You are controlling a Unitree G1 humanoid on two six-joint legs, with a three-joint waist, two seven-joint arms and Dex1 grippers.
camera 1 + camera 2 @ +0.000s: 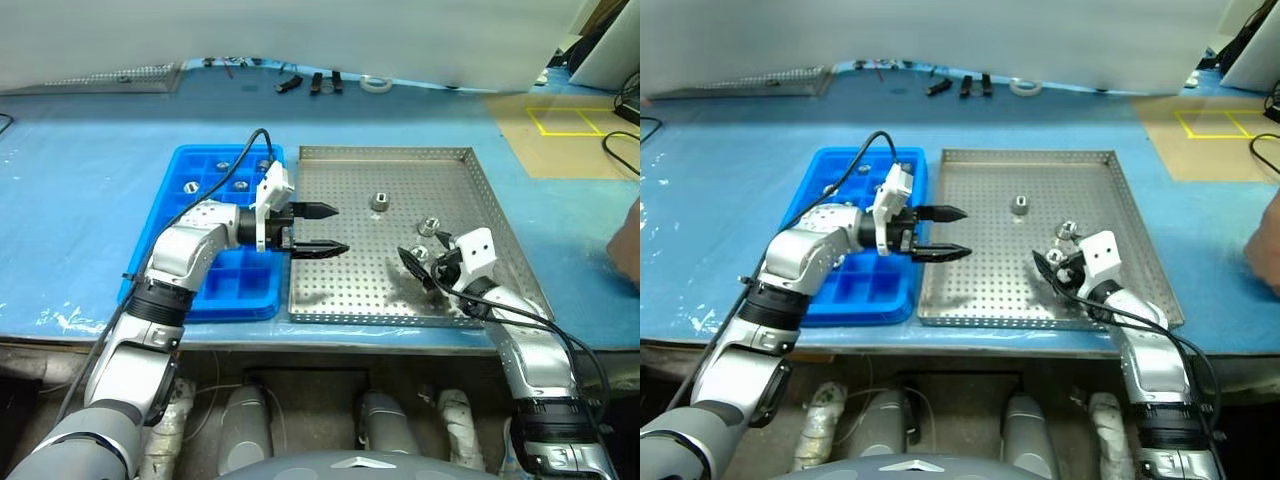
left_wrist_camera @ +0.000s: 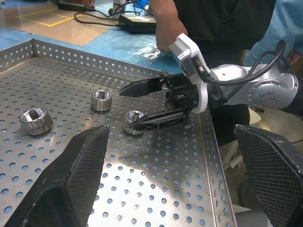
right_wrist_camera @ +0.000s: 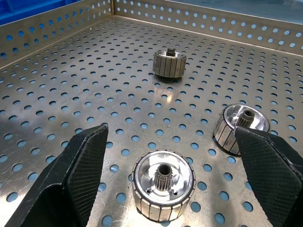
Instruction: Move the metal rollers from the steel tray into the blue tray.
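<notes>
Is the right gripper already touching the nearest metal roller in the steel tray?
Apart. In the right wrist view the roller lies between the open fingers of the right gripper, with bare tray floor on both sides.

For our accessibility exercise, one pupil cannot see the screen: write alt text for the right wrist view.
The right gripper, open, hangs low over the perforated floor of the steel tray, its two black fingers either side of a metal roller. A second roller lies beside it and a third farther off.
</notes>
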